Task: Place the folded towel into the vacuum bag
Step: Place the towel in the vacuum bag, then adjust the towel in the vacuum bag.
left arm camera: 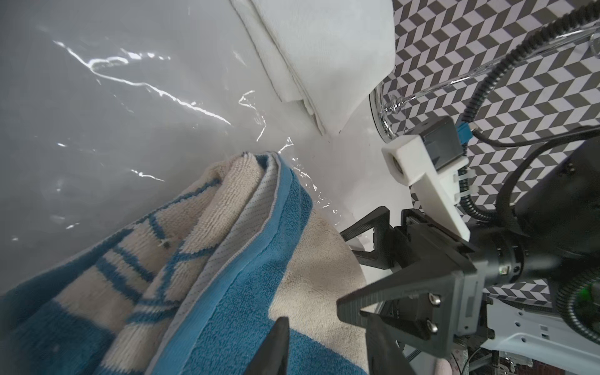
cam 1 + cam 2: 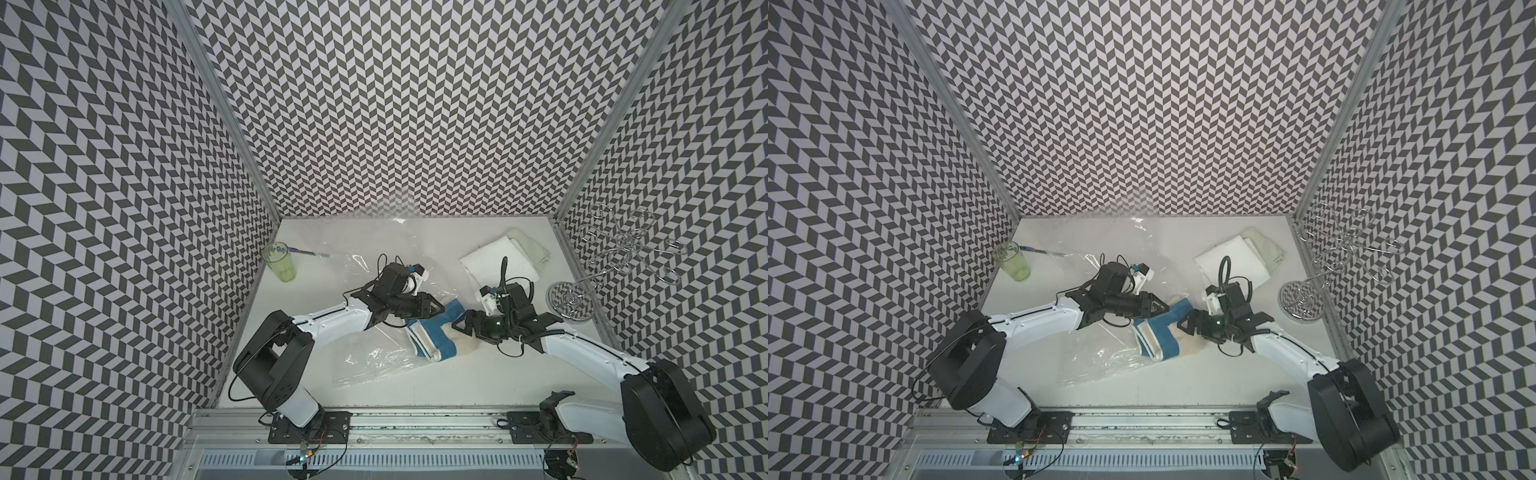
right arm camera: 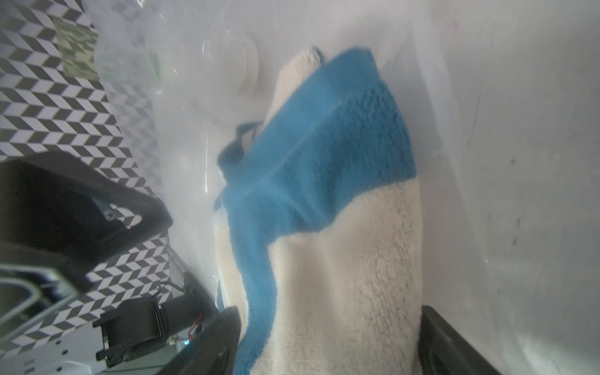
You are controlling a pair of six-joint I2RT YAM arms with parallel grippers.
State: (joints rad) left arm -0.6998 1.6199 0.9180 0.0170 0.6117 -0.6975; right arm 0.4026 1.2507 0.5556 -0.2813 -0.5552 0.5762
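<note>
The folded towel (image 2: 430,336), blue and cream, lies mid-table. Its left part sits on top of the clear film of the vacuum bag (image 2: 374,361), and its cream right end sticks out. The crinkly bag runs from the front centre to the back wall. My left gripper (image 2: 440,308) is at the towel's blue far corner. In the left wrist view that gripper (image 1: 328,321) has its jaws narrow, with towel (image 1: 227,259) fabric between them. My right gripper (image 2: 457,326) faces the cream end. In the right wrist view its (image 3: 328,311) jaws stand wide on either side of the towel (image 3: 324,162).
A green tumbler (image 2: 280,262) stands at the back left with a thin brush (image 2: 307,251) beside it. Folded white cloths (image 2: 503,257) lie at the back right. A chrome wire stand (image 2: 571,305) sits by the right wall. Patterned walls close three sides.
</note>
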